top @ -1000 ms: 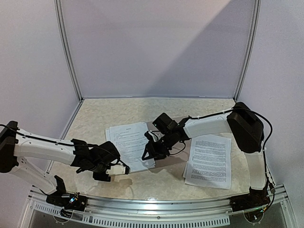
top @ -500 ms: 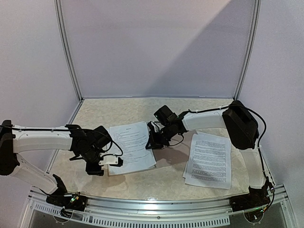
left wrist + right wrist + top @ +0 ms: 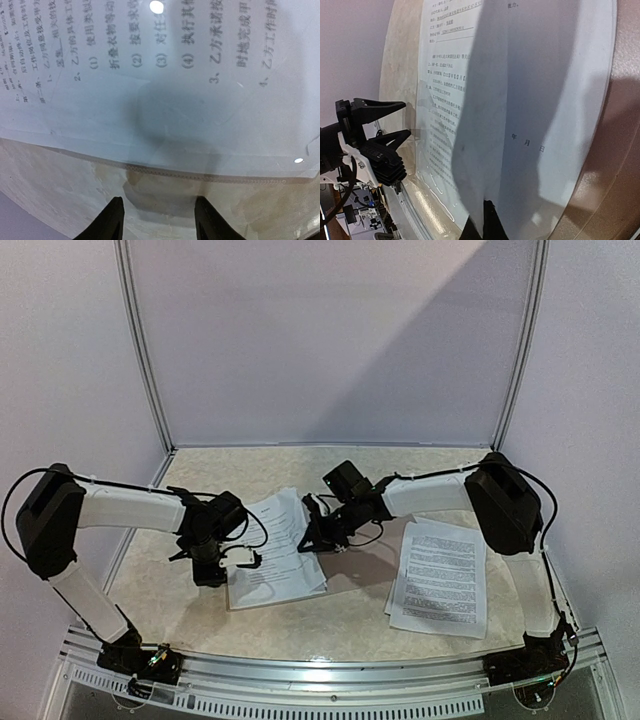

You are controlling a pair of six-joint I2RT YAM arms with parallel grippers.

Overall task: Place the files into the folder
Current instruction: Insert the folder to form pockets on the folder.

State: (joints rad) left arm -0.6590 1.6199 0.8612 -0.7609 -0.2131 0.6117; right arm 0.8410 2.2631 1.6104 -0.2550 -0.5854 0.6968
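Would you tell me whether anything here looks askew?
The right-hand files lie fanned, sheets not squared. The centre file sits tilted, its right edge pinched and lifted by the right gripper.

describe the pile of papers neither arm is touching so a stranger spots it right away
On the right half of the table lies a white stack of printed sheets, slightly fanned, flat on the marbled top. Unlike the middle sheets, whose edge the right gripper pinches, it lies with neither gripper touching it.
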